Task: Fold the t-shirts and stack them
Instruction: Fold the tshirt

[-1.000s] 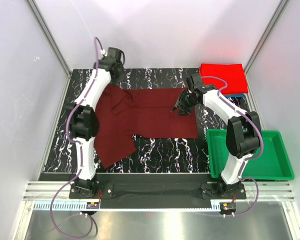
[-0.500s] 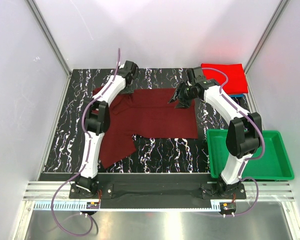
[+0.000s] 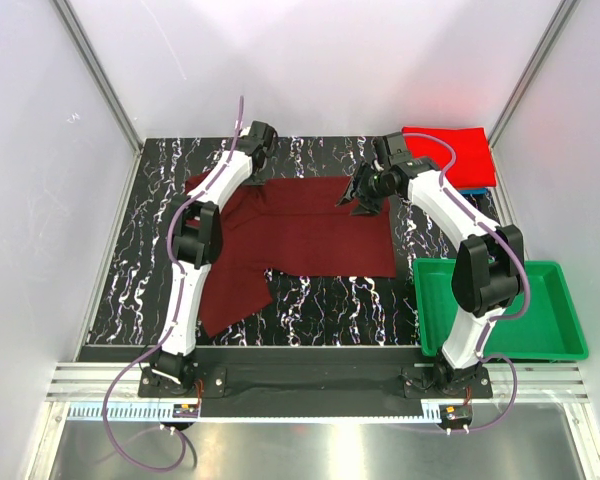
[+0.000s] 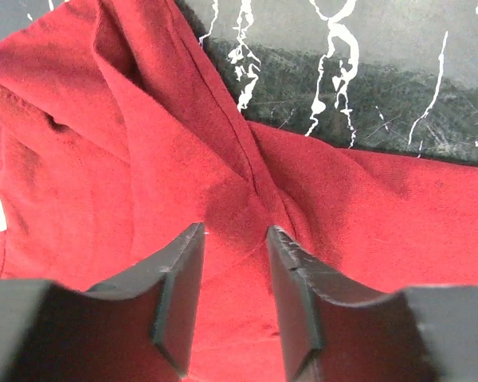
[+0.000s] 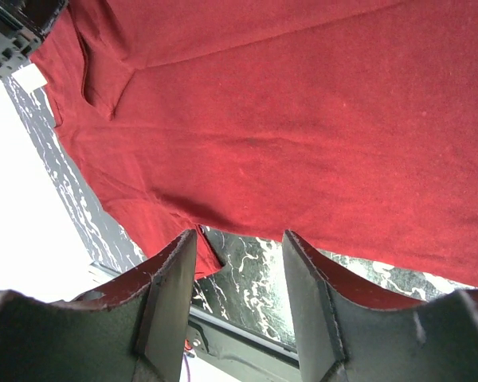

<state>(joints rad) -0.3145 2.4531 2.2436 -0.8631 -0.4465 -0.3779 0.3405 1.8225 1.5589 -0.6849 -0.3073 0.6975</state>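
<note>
Fingers [image 4: 179, 294] of my left gripper [image 4: 235, 239] are apart, straddling a crease at the far edge of the maroon t-shirt [image 3: 310, 230]. A second ago this arm was further left. My right gripper [image 5: 239, 243] is apart too, empty, and has shifted toward the shirt's far-right corner. Likely both are set to pinch; fold not begun. Red t-shirt [image 3: 445, 155] lies folded far right over a blue edge [image 3: 470, 190], green tray [image 3: 550, 264] near right. The bunched left sleeve may snag.
</note>
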